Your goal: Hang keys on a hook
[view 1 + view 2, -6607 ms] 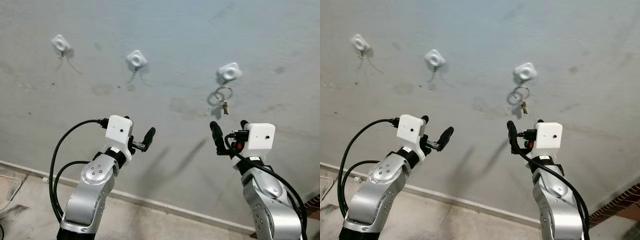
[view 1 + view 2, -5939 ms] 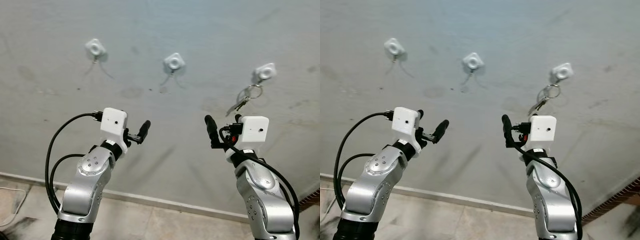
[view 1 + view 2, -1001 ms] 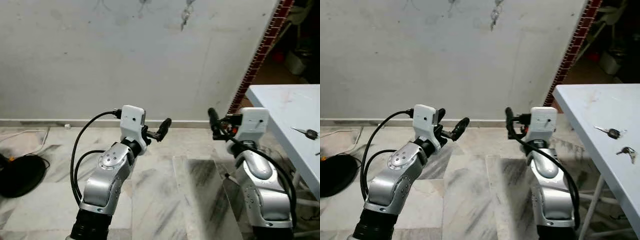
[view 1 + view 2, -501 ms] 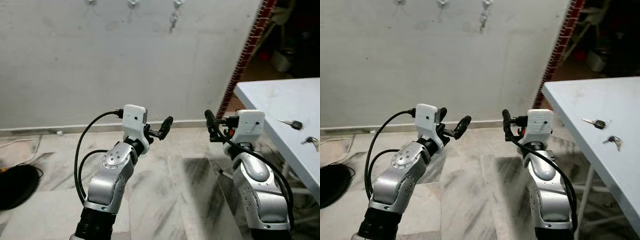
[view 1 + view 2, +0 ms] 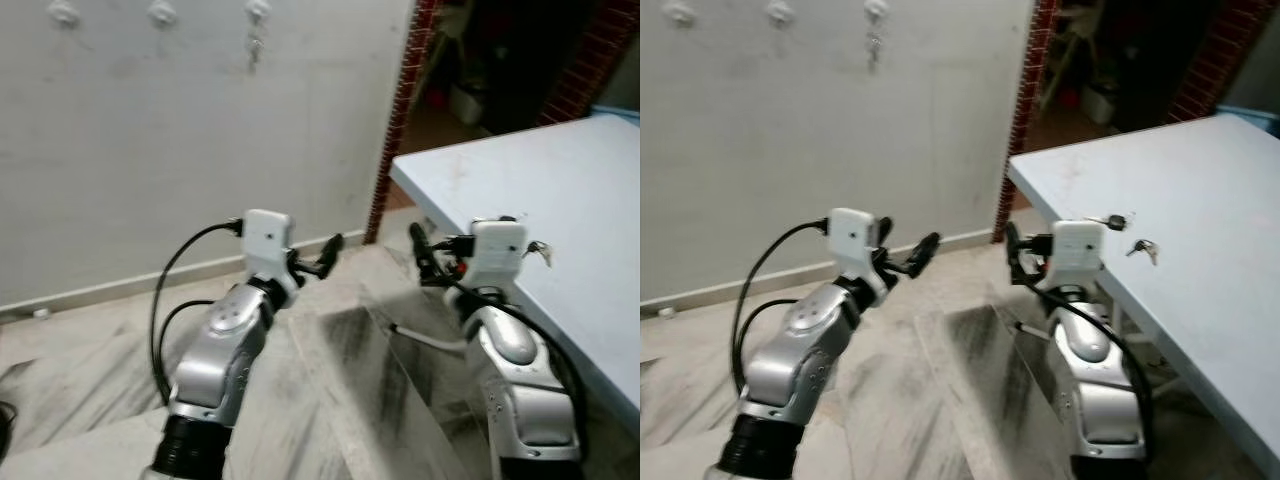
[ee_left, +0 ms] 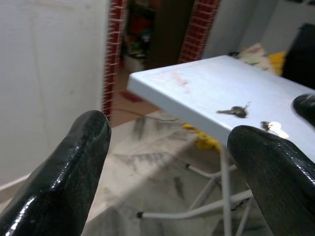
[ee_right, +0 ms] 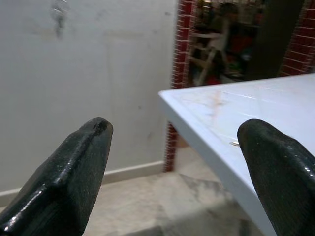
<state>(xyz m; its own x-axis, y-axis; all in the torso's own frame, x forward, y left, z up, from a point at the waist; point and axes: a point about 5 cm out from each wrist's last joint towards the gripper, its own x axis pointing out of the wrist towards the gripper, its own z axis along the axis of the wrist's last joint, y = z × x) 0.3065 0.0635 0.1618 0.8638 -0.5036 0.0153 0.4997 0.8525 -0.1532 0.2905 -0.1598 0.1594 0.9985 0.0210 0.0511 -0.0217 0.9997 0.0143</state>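
Both arms raised mid-air, left gripper (image 5: 910,255) and right gripper (image 5: 1012,255) fingers spread wide, empty. Two keys (image 5: 1118,221) on white table (image 5: 1200,190); another set hangs on wall hook (image 5: 875,12).

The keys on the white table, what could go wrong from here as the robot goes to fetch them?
The two keys lie close together near the white table's edge, so a sloppy grasp could push one off or snag both. The right gripper, jaws open, hangs close to that edge and could bump it while turning. One hook on the wall already holds keys; the other hooks are safer targets.
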